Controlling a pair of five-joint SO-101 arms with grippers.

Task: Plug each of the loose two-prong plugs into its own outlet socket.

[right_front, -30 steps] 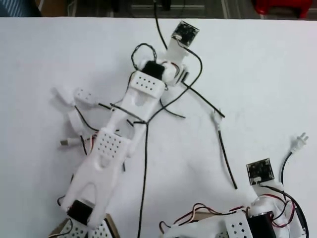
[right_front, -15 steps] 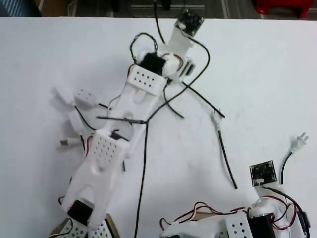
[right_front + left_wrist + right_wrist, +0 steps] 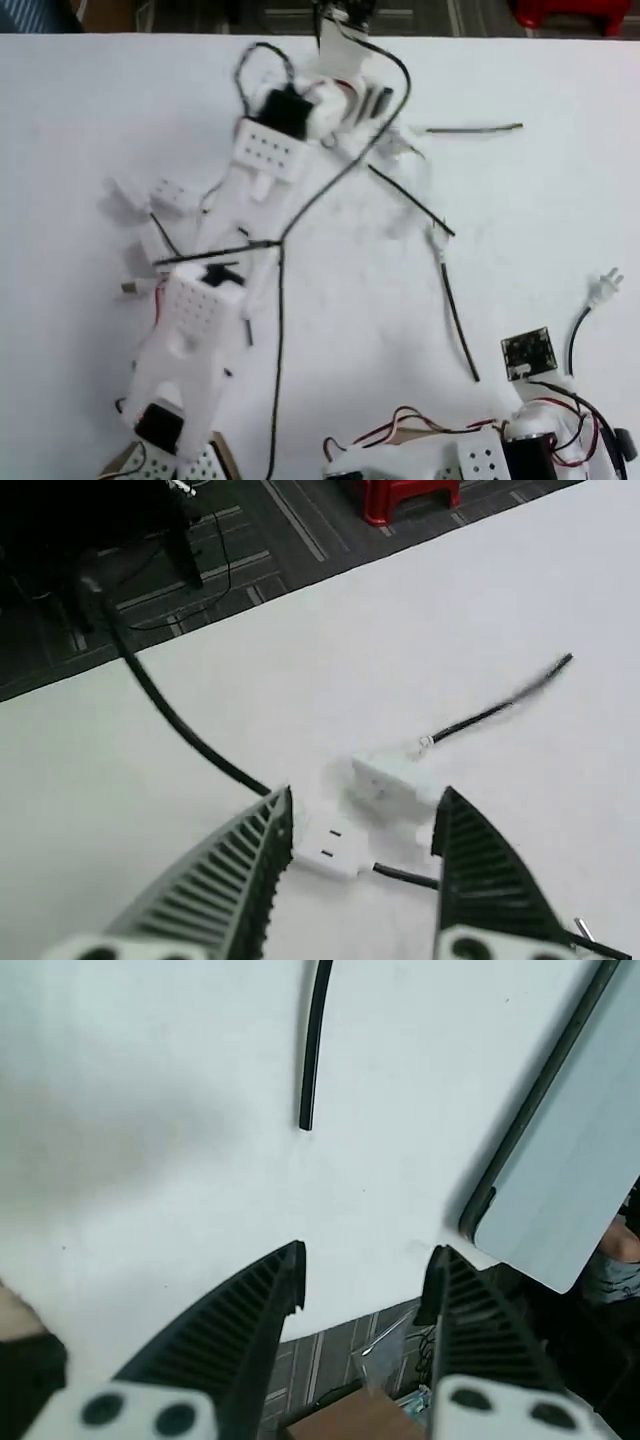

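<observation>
1. The left gripper (image 3: 367, 795) hangs over the outlet socket (image 3: 328, 846) with its jaws spread wide and nothing gripped. The socket lies flat on the table between them, close to one jaw, with its two slots facing up.
2. A thin black lead (image 3: 402, 876) leaves the socket's side and runs toward the other jaw.
3. Just beyond the socket lies a white connector (image 3: 392, 776), too blurred to show prongs. I cannot tell whether it touches the socket. Its thin cord (image 3: 500, 708) runs away from the socket.
4. A thick black cable (image 3: 165, 705) comes in from the table's far edge and reaches the socket behind the nearer jaw.
5. In the high view, a white plug (image 3: 437, 240) lies apart from the socket, on the side toward the arms' bases. Its black cord (image 3: 458, 320) trails farther from the socket.
6. A two-prong plug (image 3: 605, 284) lies well apart from the socket, on the right arm's side, loose on the table.
7. The right gripper (image 3: 368, 1250) is also well apart from the socket. Its jaws are parted and empty over bare table (image 3: 150, 1080) near the edge, with a loose cord end (image 3: 312, 1050) ahead.
</observation>
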